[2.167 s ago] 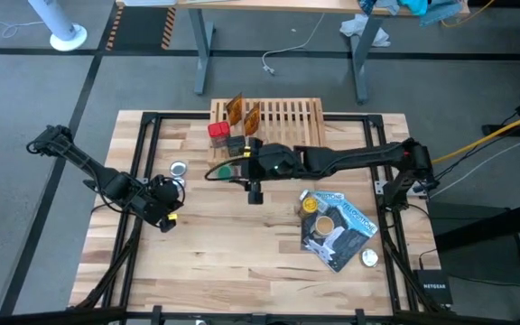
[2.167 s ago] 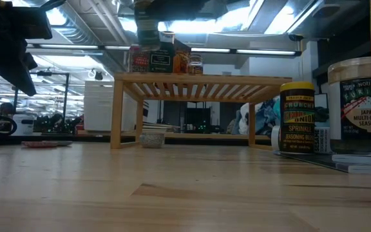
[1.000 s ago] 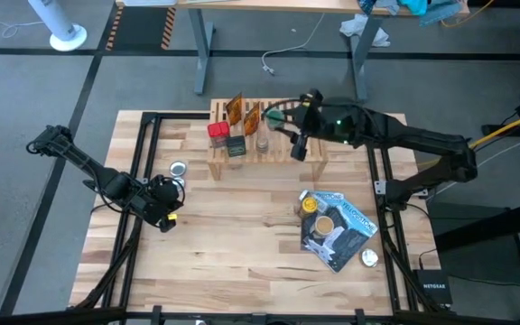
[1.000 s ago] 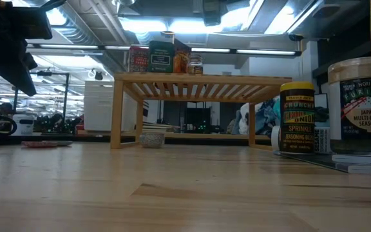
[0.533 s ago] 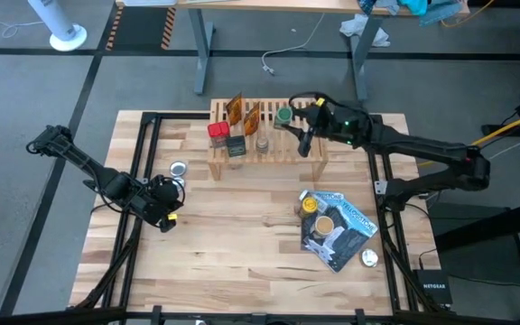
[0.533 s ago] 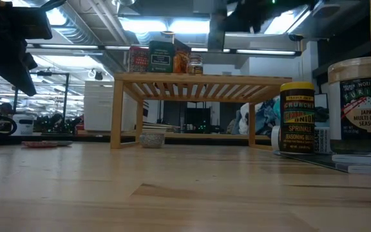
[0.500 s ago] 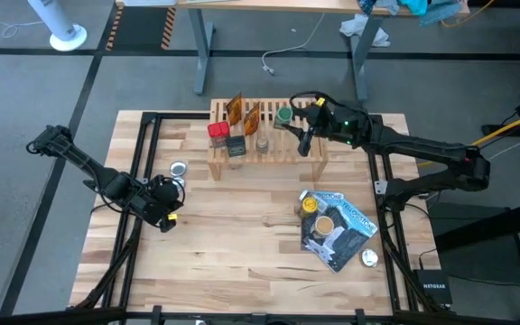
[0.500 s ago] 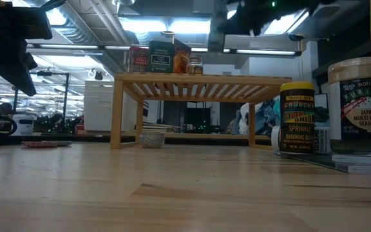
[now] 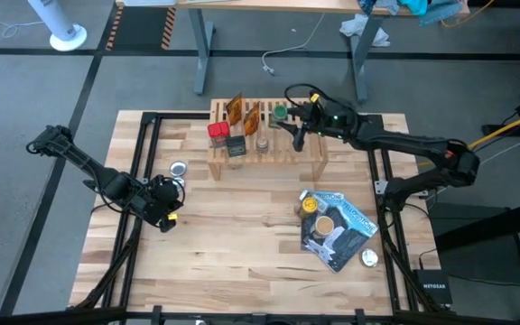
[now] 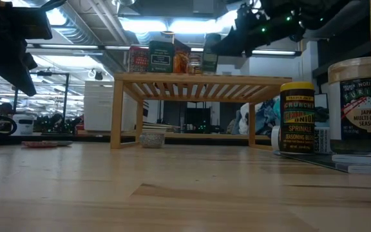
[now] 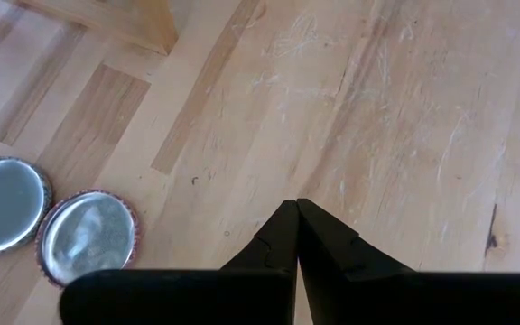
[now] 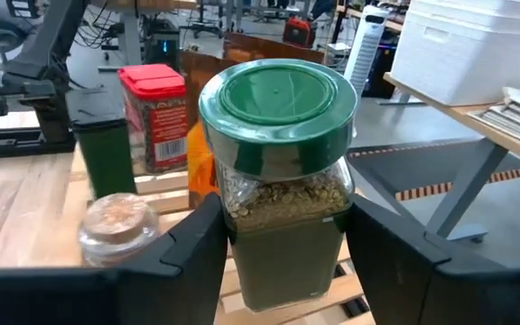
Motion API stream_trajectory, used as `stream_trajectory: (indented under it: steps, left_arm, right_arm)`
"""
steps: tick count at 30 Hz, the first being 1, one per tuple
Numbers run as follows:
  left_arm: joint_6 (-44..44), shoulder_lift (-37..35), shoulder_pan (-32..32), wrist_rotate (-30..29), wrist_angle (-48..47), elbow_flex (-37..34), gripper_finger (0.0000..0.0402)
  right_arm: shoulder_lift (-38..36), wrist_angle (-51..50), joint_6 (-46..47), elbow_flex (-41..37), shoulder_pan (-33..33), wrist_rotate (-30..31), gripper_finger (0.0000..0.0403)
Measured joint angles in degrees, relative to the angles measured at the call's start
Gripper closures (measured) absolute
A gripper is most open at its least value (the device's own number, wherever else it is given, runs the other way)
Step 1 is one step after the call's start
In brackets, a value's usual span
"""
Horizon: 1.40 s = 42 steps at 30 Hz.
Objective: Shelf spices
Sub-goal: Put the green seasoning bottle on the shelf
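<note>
Now the right gripper pinches a green-capped jar over the shelf. Beside it stand other spices. Left gripper is pressed together.

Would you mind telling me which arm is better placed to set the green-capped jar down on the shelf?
The right. Its gripper already clamps the green-capped jar over the shelf, beside the other spices. The left gripper rests shut, far off near the silver discs.

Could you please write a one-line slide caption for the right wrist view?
Right gripper holding a green-capped spice jar over the slatted shelf.
</note>
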Motion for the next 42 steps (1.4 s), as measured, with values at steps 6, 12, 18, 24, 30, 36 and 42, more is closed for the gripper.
stream_trajectory:
  steps: [6,12,18,24,30,36,42]
  left_arm:
    - [0.0,0.0,0.0,0.0,0.0,0.0,0.0400]
    - [0.0,0.0,0.0,0.0,0.0,0.0,0.0400]
    - [0.0,0.0,0.0,0.0,0.0,0.0,0.0400]
    - [0.0,0.0,0.0,0.0,0.0,0.0,0.0400]
    - [0.0,0.0,0.0,0.0,0.0,0.0,0.0400]
    - [0.0,0.0,0.0,0.0,0.0,0.0,0.0400]
    - [0.0,0.0,0.0,0.0,0.0,0.0,0.0400]
  right_arm:
    - [3.0,1.5,0.2,0.0,-0.6,-1.4,0.0194]
    - [4.5,1.5,0.2,0.0,-0.6,-1.5,0.0194]
    - [4.5,1.5,0.0,0.0,-0.6,-0.6,0.0182]
    - [4.5,1.5,0.0,0.0,-0.6,0.1,0.0169]
    - [4.5,1.6,-0.2,0.0,-0.6,0.1,0.0155]
    - [4.5,1.2,-0.2,0.0,-0.6,0.1,0.0139]
    - [4.5,-0.5,-0.1,0.0,-0.6,0.1,0.0136]
